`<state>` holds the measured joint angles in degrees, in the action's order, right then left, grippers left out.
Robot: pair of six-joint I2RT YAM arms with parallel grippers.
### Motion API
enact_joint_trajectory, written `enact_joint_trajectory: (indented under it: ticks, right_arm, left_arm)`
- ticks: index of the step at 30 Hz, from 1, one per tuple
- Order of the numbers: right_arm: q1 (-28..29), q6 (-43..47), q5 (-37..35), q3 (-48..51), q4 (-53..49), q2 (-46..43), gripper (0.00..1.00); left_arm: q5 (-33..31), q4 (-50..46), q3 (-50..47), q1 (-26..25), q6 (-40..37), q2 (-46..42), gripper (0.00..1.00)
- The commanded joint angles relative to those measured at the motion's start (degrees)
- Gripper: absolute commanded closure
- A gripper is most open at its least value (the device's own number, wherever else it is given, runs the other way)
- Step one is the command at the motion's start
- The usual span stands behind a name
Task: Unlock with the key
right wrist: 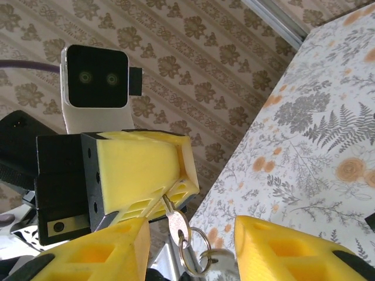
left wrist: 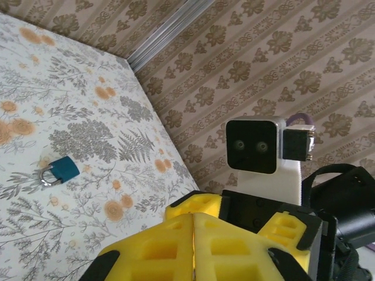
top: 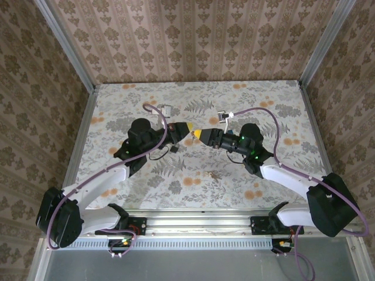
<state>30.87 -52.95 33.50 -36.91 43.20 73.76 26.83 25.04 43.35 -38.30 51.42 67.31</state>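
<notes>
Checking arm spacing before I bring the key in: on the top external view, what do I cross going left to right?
left arm's shoulder → left gripper → right gripper → right arm's shoulder

You've got the small silver key [right wrist: 174, 222] pinched in the left gripper [right wrist: 166, 198], hanging down w/ its ring [right wrist: 192, 249] below. Blue padlock [left wrist: 58, 171] w/ silver shackle lies flat on the table [left wrist: 35, 70].
</notes>
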Motion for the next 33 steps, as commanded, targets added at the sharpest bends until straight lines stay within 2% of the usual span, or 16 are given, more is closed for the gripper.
enact_joint_trajectory:
  ticks: [1,8,10,14,22,26,27,29,30,33]
  right_arm:
    - [0.2,-1.3,2.5,-1.1,3.5,0.8,0.59]
    - [0.4,-1.4,3.6,-1.0,4.9,1.1,0.72]
    - [0.4,-1.5,3.8,-0.9,5.2,1.0,0.72]
    - [0.6,-1.6,4.6,-1.0,5.9,1.1,0.66]
    - [0.5,-1.0,4.4,-0.8,5.6,1.3,1.00]
    - [0.6,0.3,3.3,-0.5,4.4,0.2,1.00]
    - [0.6,0.8,3.1,-0.5,3.8,0.0,1.00]
    - [0.5,1.8,2.6,-0.7,2.2,-0.7,1.00]
    - [0.5,2.2,2.5,-0.7,1.6,-0.9,1.00]
    - [0.3,2.6,2.4,-1.0,0.1,-1.2,1.00]
  left_arm:
    - [1.2,4.2,-0.5,-0.6,0.8,-0.3,1.00]
    - [0.9,5.0,-0.5,-1.0,1.1,-0.2,1.00]
    - [0.9,5.2,-0.5,-0.9,1.1,-0.1,1.00]
    - [1.1,5.5,-0.4,-1.1,1.3,0.3,1.00]
    - [1.0,6.1,-0.6,-1.2,1.7,0.2,1.00]
    - [0.4,5.6,-0.7,-1.1,1.4,-0.1,1.00]
    - [0.5,5.6,-0.8,-1.1,1.5,-0.2,0.92]
    - [0.0,5.3,-1.2,-0.7,1.9,-0.4,0.58]
    - [-0.3,5.3,-1.5,-0.5,2.3,-0.7,0.47]
    - [-0.4,5.9,-2.6,0.6,3.0,-1.9,0.46]
